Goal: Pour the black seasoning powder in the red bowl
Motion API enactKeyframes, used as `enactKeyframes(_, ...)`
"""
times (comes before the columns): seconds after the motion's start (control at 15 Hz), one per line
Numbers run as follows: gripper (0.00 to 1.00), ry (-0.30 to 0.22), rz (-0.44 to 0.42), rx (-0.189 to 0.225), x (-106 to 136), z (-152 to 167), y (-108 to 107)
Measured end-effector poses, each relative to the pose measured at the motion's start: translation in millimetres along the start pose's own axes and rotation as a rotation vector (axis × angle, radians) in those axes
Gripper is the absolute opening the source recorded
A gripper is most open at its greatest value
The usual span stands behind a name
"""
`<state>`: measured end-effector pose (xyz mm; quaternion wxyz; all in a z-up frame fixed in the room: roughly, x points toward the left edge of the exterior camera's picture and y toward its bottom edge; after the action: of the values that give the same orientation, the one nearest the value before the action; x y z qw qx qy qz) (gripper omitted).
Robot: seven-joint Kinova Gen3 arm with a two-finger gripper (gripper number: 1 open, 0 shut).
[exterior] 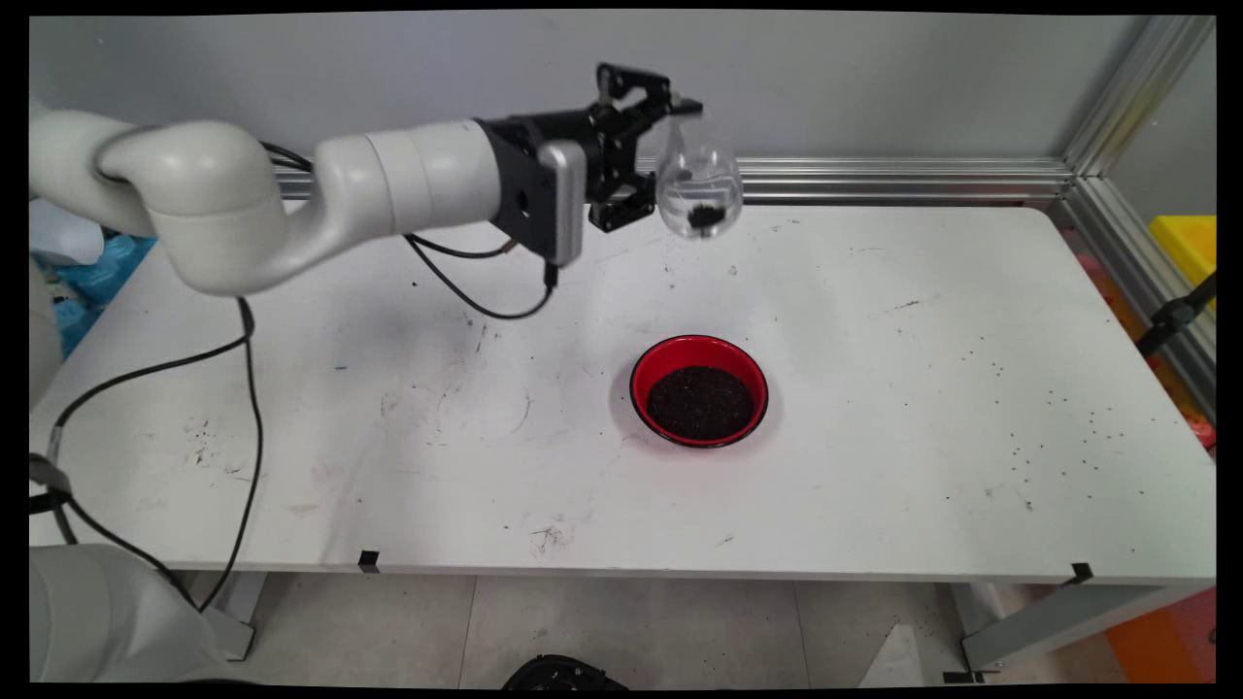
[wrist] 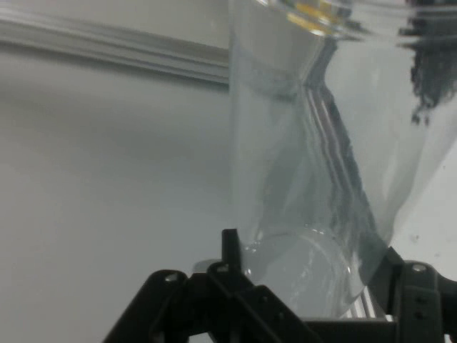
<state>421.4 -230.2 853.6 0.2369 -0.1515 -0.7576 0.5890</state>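
Main view: gripper [exterior: 670, 146] is raised over the counter [exterior: 874, 466] near its far edge, fingers grasping a clear glass cup by the narrow end, a few dark grains inside. Red bowl [exterior: 699, 390] of dark grains sits mid-counter, well apart from the cup.

Hand view: cup [wrist: 314, 179] fills about the right half of the frame; glass probably clamped on both sides. Keep the grip firm and tilt slowly, since smooth glass can slip.

1. You're looking at one clear glass cup [exterior: 697, 180] with a dark clump inside.
2. You're seeing one red bowl [exterior: 699, 391] of dark grains.
3. You're getting one white table [exterior: 923, 320], one gripper [exterior: 649, 146].
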Motion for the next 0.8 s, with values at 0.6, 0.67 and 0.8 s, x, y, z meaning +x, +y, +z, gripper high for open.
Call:
enactKeyframes(0.6,0.0,-0.077,-0.372,-0.144,-30.6,-38.3,-4.1)
enactKeyframes(0.67,0.0,-0.088,-0.419,-0.167,-34.4,-40.2,-1.7)
enactKeyframes(0.8,0.0,-0.103,-0.492,-0.199,-39.8,-42.6,1.1)
